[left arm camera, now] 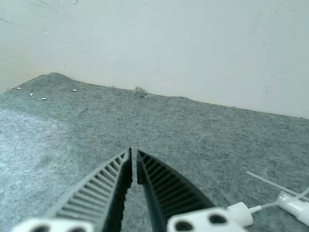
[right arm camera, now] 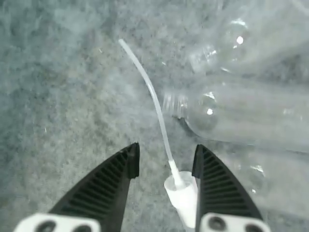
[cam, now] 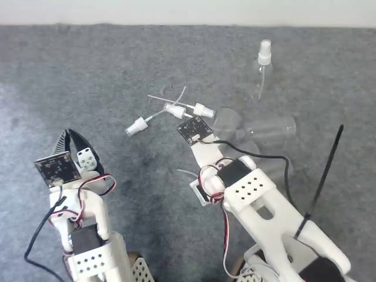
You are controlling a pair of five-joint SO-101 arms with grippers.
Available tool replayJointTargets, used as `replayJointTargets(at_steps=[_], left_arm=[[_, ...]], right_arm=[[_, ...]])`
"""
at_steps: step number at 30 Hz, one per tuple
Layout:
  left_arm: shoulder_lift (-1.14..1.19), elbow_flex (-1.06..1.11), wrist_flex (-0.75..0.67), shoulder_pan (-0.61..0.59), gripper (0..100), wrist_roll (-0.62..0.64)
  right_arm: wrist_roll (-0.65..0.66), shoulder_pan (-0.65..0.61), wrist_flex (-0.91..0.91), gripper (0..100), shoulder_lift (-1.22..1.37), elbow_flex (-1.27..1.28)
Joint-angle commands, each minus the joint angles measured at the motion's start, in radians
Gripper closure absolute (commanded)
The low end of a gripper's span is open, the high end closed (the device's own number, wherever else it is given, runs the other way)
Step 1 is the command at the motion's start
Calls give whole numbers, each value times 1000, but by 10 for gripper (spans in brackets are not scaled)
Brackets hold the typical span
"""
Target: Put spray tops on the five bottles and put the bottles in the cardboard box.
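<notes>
Two grippers noted. My right gripper (right arm camera: 166,153) stands spread around a spray top (right arm camera: 179,192) lying on the carpet (right arm camera: 58,96) beside an uncapped bottle (right arm camera: 241,113). My left gripper (left arm camera: 134,162) hovers, fingers pressed together.

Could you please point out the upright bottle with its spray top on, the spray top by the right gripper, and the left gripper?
upright bottle (cam: 259,79), high view, on its clear body.
spray top (right arm camera: 179,195), right wrist view, on its white cap.
left gripper (left arm camera: 134,153), left wrist view, midway between its fingertips.
</notes>
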Motion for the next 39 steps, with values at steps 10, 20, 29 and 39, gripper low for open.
replayJointTargets(at_steps=[10,20,29,39], left_arm=[[-15,-12,3,-2,987,-9],[-15,-12,3,-2,987,-9],[-15,-12,3,-2,987,-9],[-15,-12,3,-2,987,-9]], right_arm=[[0,-19,-232,837,-39,133],[-5,-1,-266,883,136,104],[-15,13,-239,993,-47,104],[-140,12,-303,992,-199,106]])
